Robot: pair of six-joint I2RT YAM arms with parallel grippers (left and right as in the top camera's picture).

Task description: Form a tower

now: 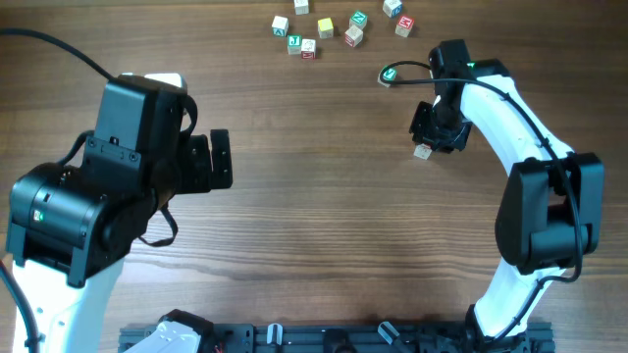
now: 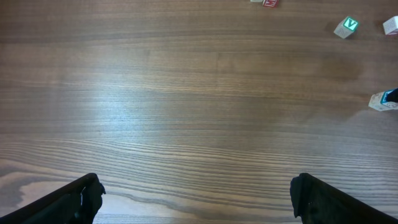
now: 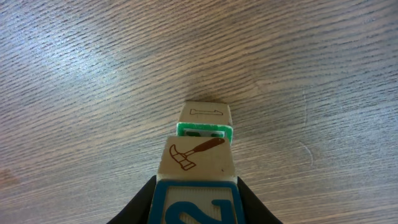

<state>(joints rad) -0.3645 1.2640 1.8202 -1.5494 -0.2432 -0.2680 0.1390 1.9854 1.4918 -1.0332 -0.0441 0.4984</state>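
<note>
– Where does the tower [image 3: 202, 130] stand?
– On the right half of the counter [image 1: 314, 235], directly under the right gripper [image 1: 430, 138]. In the wrist view it is a green-edged cube [image 3: 186, 129] with a pale side face showing.
– And that gripper?
– Clenched on another block, the hammer cube [image 3: 198, 159]. It has a brown hammer drawing on one face and a blue-framed face toward the camera. A finger presses each side. It sits in line with the tower, but whether it touches the green-edged cube I cannot tell.
– What does the overhead view add?
– Only a pale cube peeking out beside the fingers.
– The other arm?
– The left gripper [image 1: 218, 162] is released, its jaws wide with nothing between them, over bare counter and well apart from the tower.
– Anything else?
– Loose letter cubes [image 1: 326, 27] lie scattered along the far edge. One green-faced cube [image 1: 389, 75] lies alone near the right arm.
</note>
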